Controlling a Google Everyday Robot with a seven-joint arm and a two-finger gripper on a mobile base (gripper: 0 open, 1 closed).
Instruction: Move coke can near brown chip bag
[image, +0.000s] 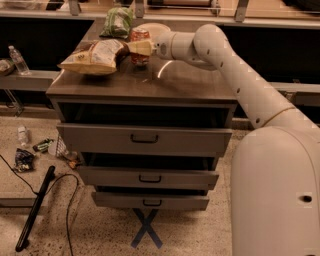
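The coke can (140, 36) is red with a silver top and stands upright right beside the right end of the brown chip bag (95, 55), at the back left of the cabinet top (190, 82). My gripper (140, 48) reaches in from the right and is shut on the coke can, its pale fingers (141, 47) crossing the can's middle. I cannot tell whether the can's base rests on the top or hangs just above it. The bag lies flat, yellow at the edges with a brown and white middle.
A green bag (117, 21) and a white bowl (152, 28) sit behind the can at the back edge. The cabinet has three drawers (145, 140) partly pulled out. A water bottle (18, 60) stands on a shelf at left; cables and litter lie on the floor (35, 210).
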